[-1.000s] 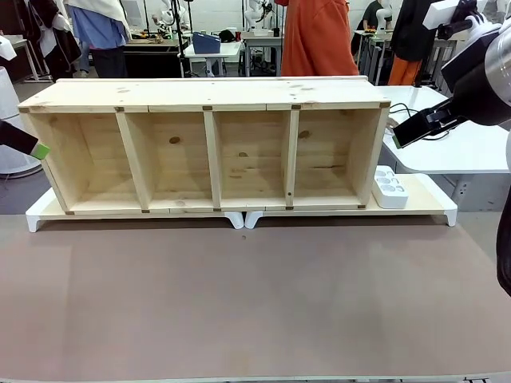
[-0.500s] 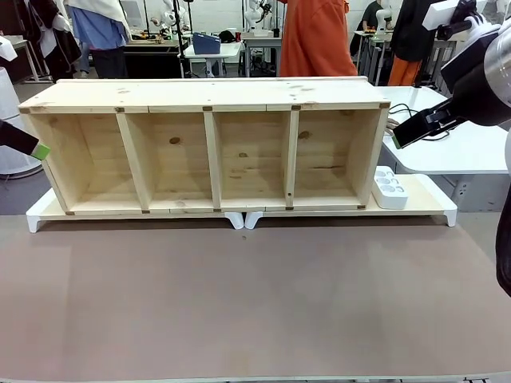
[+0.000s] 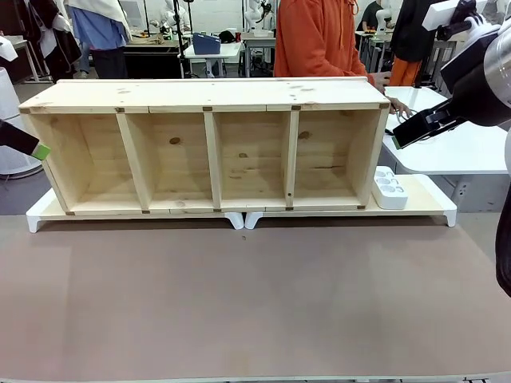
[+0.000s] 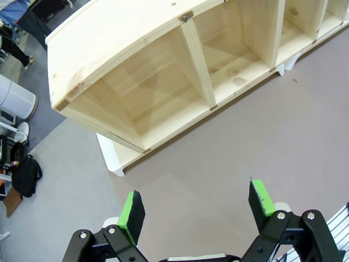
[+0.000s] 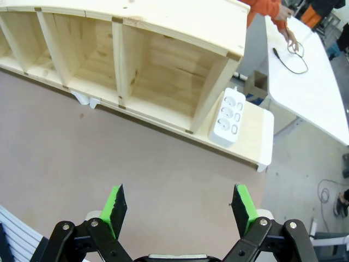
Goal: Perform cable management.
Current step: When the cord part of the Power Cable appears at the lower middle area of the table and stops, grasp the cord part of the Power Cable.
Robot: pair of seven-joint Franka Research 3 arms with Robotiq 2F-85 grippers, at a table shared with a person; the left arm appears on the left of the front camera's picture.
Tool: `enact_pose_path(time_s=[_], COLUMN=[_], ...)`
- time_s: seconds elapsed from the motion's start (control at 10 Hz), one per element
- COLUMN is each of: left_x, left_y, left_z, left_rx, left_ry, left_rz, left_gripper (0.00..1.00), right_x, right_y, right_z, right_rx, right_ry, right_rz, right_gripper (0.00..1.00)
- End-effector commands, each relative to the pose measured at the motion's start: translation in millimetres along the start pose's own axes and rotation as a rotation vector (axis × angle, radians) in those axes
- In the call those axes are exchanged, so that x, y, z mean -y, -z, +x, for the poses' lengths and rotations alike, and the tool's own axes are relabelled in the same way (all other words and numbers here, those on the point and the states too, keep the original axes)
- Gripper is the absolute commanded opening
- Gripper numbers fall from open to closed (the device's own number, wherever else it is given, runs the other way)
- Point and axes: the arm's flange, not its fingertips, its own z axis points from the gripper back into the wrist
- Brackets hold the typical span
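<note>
A long wooden shelf (image 3: 211, 94) stands across the far part of the brown table top (image 3: 255, 303), with its four open compartments facing the front camera. Under the shelf is a low white platform (image 3: 435, 201), which juts out past the shelf's right end. A white power strip (image 3: 390, 188) lies on that jutting part, just beside the shelf's right end wall. A person in an orange top (image 3: 315, 40) stands behind the shelf, and a white side table (image 3: 471, 152) stands to the shelf's right.

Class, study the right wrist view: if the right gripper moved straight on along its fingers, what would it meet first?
Probably the brown tabletop, just short of the wooden shelf and the power strip. The right gripper is open and empty; depth is unclear.
</note>
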Motion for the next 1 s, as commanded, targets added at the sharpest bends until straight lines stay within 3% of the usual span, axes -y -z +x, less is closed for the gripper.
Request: enact_pose_path(time_s=[0.0, 0.9], left_x=[-0.3, -0.3], left_y=[0.9, 0.9], left_z=[0.2, 0.2], left_rx=[0.0, 0.0], left_ry=[0.0, 0.0], left_rz=[0.0, 0.0], left_gripper=[1.0, 1.0], right_x=[0.8, 0.8], right_y=[1.1, 1.1], right_z=[-0.1, -0.1], right_rx=[-0.003, -0.003], right_ry=[-0.001, -0.001], right_rz=[0.0, 0.0], right_gripper=[1.0, 1.0])
